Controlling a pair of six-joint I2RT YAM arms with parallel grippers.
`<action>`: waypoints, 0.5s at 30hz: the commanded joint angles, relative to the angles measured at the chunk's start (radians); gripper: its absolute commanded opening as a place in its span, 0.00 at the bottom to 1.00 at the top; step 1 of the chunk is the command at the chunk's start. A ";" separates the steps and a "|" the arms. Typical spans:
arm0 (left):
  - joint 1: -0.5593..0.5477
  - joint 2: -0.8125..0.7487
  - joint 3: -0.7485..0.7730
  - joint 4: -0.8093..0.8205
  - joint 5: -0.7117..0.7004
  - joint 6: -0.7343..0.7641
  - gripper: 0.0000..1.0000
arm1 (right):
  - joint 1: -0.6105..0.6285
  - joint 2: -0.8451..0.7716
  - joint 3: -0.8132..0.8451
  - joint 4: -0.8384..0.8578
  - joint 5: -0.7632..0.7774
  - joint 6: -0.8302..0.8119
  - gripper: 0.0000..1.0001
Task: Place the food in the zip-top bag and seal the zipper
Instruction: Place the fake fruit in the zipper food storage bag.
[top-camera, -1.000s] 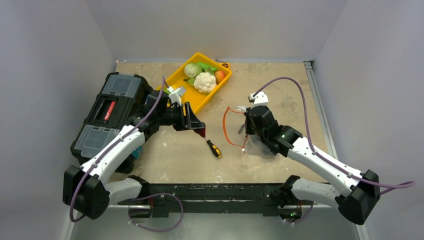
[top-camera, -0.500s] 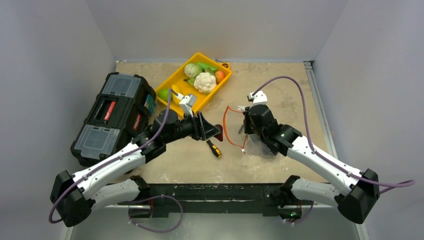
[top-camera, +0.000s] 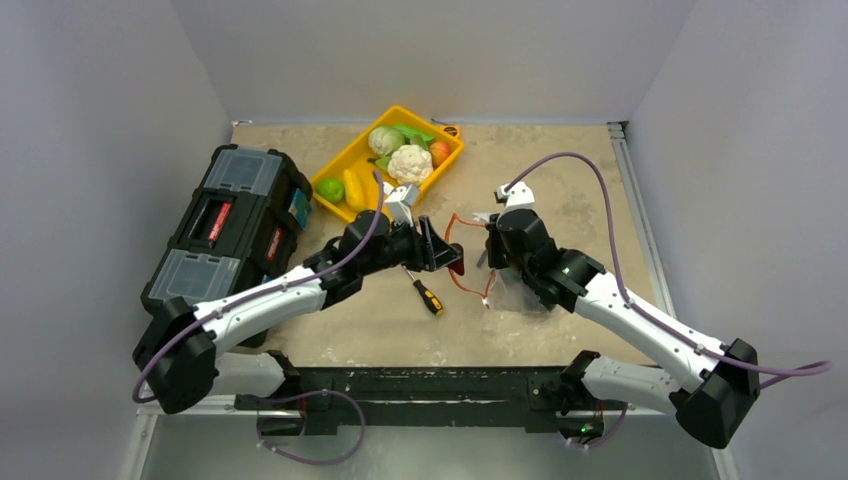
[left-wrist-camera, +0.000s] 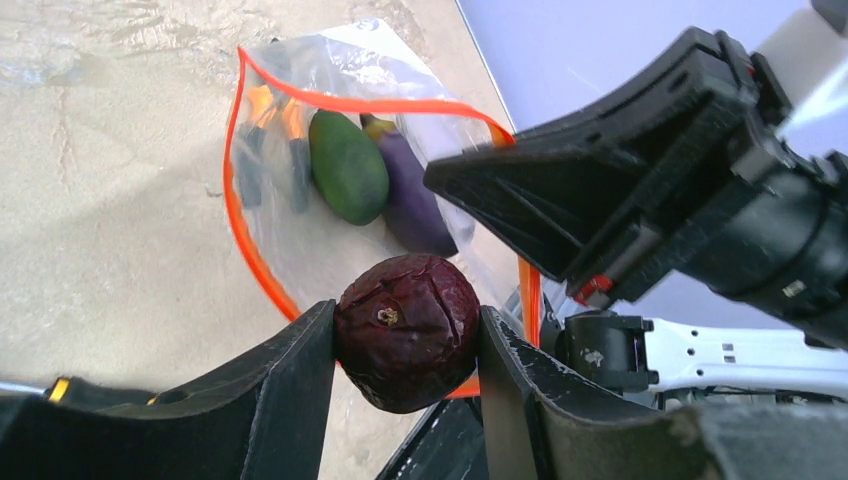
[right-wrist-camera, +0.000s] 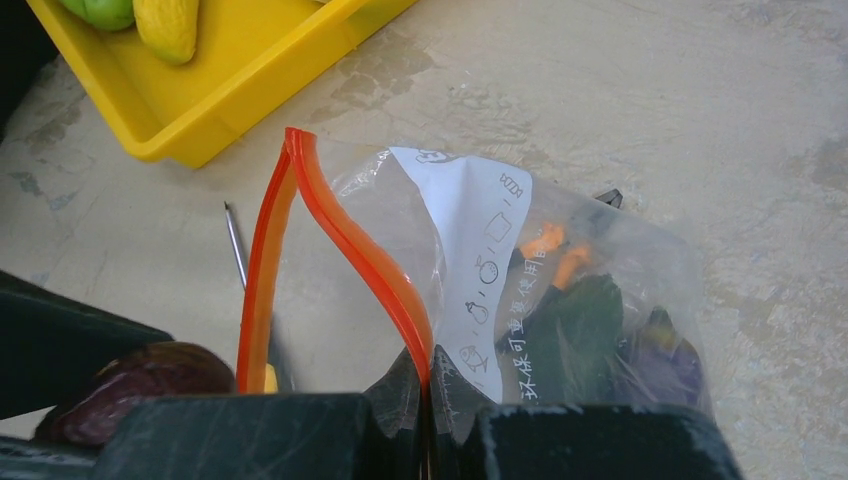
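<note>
On the worktop (top-camera: 560, 170) the bag (left-wrist-camera: 300, 240) gapes; the right jaws pinch its zipper (right-wrist-camera: 352, 240) (the orange rim). The left jaws clamp a wrinkled purple fruit (left-wrist-camera: 407, 330) just beside the mouth. An avocado (left-wrist-camera: 347, 165) and an eggplant (left-wrist-camera: 410, 195) lie inside.

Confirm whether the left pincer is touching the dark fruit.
Touching. The left wrist view shows the left pincer with both fingers pressed against the sides of the dark fruit, no gap.

Right wrist view: screwdriver (right-wrist-camera: 234, 243) handle mostly hidden behind zipper (right-wrist-camera: 345, 235); right pincer (right-wrist-camera: 425, 432) cut off by bottom edge.
</note>
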 joint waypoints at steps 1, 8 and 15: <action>-0.004 0.089 0.095 0.093 0.042 -0.032 0.30 | -0.001 -0.020 0.032 0.030 -0.025 0.015 0.00; -0.004 0.219 0.188 0.104 0.076 -0.036 0.36 | 0.000 -0.036 0.035 0.021 -0.028 0.012 0.00; -0.005 0.294 0.214 0.133 0.079 -0.058 0.51 | 0.000 -0.040 0.030 0.021 -0.027 0.011 0.00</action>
